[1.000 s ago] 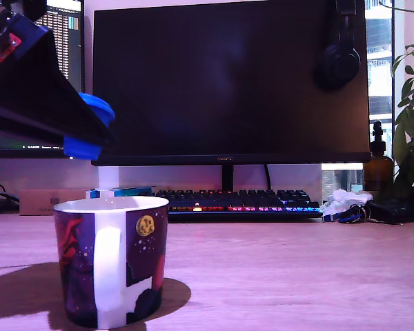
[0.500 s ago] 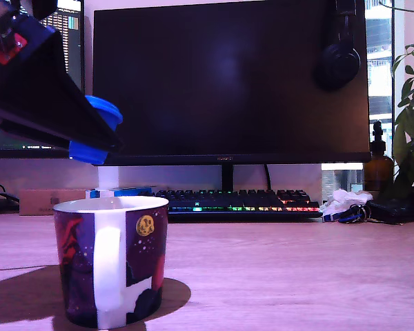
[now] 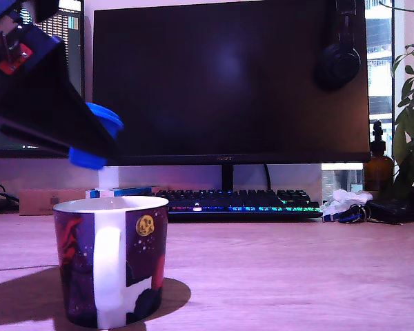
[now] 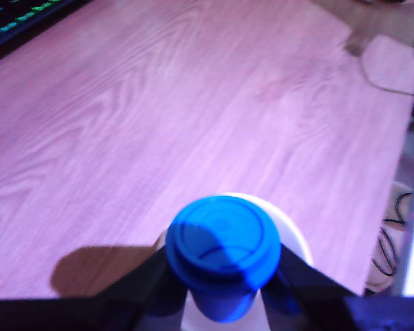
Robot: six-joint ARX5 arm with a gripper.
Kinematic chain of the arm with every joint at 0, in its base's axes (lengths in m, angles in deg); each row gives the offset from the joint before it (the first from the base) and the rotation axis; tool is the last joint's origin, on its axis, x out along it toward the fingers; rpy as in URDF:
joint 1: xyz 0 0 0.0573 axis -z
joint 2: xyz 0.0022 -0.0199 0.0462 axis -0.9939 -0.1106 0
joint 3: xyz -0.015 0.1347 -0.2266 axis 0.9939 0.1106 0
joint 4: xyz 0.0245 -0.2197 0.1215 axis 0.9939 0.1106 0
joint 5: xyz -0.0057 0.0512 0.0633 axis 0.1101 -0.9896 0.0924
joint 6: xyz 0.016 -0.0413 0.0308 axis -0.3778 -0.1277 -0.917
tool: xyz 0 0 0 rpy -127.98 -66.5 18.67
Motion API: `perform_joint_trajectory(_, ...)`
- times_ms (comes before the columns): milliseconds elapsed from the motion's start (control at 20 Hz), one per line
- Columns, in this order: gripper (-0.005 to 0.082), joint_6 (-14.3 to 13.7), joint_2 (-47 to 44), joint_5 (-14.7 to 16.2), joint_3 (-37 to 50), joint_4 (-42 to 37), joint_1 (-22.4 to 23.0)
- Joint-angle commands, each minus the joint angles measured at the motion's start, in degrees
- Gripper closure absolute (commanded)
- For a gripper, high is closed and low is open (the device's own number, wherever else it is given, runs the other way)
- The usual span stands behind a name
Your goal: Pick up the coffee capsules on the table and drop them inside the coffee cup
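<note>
In the upper left of the exterior view, the black wedge-shaped tool hangs in the air above the mug, its two dark fingers closed on a bright blue round coffee capsule that juts out at its tip. The wrist view shows the same capsule from its flat circular face, pinched between the two black fingers, with a white rim visible directly behind and below it.

The large ceramic coffee cup, dark purple with red swirls, small star dots, a gold moon disc and a white handle and rim, stands on the pinkish light wood-grain tabletop at the lower left of the exterior view. Its handle faces the camera. The capsule sits above the cup's opening, clear of the rim and not touching it.

Behind, a wide black monitor fills the upper middle of the frame; a small logo on its lower bezel is too small to read. A pair of black headphones hangs over its upper right corner. A second screen at the upper left shows rows of text too fine to read. A black keyboard with rainbow backlighting lies below the monitor. At the right edge stand a brown glass pump bottle and a green leafy plant
</note>
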State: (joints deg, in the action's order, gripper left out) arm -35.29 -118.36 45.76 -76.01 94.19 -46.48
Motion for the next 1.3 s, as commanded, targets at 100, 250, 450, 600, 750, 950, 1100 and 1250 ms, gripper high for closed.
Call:
perform_joint_trajectory(100,0.066,-0.74,-2.67,-1.38,0.46,-0.31,1.51)
perform_joint_trajectory(250,0.066,-0.92,-5.14,-2.27,0.46,-0.39,2.25)
perform_joint_trajectory(450,0.066,-0.9,-6.03,-2.34,0.46,-1.09,2.75)
perform_joint_trajectory(600,0.066,-0.9,-6.03,-2.32,0.46,-1.73,2.75)
perform_joint_trajectory(750,0.066,-0.87,-6.03,-2.32,0.46,-1.75,2.75)
perform_joint_trajectory(950,0.066,-0.85,-6.03,-2.32,0.46,-1.75,2.75)
perform_joint_trajectory(1100,0.066,-0.85,-6.03,-2.34,0.46,-1.75,2.75)
perform_joint_trajectory(1250,0.066,-0.85,-6.03,-2.34,0.46,-1.75,2.75)
